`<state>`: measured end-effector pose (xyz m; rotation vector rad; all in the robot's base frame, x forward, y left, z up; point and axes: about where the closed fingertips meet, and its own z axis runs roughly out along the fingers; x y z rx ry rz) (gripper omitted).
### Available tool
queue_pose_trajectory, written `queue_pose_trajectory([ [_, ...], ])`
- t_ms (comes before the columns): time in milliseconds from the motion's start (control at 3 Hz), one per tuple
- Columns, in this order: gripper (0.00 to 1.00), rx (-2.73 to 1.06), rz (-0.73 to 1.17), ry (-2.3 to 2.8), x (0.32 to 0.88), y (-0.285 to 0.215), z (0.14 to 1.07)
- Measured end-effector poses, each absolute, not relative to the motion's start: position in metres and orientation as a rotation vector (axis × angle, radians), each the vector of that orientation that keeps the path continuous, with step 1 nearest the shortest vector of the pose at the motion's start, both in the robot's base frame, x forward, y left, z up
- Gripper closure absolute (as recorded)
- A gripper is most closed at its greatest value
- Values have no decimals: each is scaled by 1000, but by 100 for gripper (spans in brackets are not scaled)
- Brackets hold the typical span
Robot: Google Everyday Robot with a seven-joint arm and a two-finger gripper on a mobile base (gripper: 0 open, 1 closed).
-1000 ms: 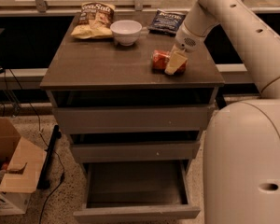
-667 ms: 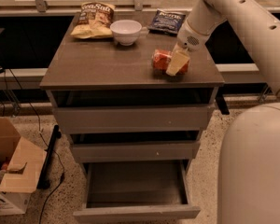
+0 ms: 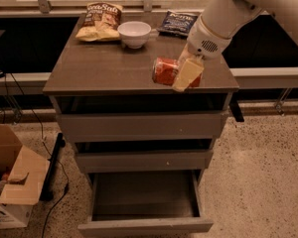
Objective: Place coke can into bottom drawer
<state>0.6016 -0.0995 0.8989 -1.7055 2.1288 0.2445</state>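
The coke can (image 3: pixel 164 71), red-orange and lying on its side, is above the front right of the cabinet top. My gripper (image 3: pixel 183 77) reaches down from the upper right and straddles the can's right half. One cream finger (image 3: pixel 187 74) crosses the can's front and the other is hidden behind it. The fingers look closed on the can, which is lifted clear of the surface. The bottom drawer (image 3: pixel 145 226) is pulled open below, its dark inside empty.
A white bowl (image 3: pixel 134 33), a yellow chip bag (image 3: pixel 100 21) and a blue snack bag (image 3: pixel 178 23) sit at the back of the cabinet top (image 3: pixel 99 68). The two upper drawers are slightly ajar. A cardboard box (image 3: pixel 12 185) and cables lie on the floor at left.
My gripper and the can have shifted together a little toward the cabinet's front edge. My arm now fills less of the right side of the view.
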Motion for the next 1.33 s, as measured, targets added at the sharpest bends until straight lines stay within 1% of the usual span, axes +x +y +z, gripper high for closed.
queue_pose_trajectory([
  [333,100,-1708,343,2135,547,-54,891],
  [667,100,-1596,464,2227,515,-8,849],
  [1000,100,-1523,583,2342,490,21,776],
  [1333,100,-1450,815,2505,439,44,684],
])
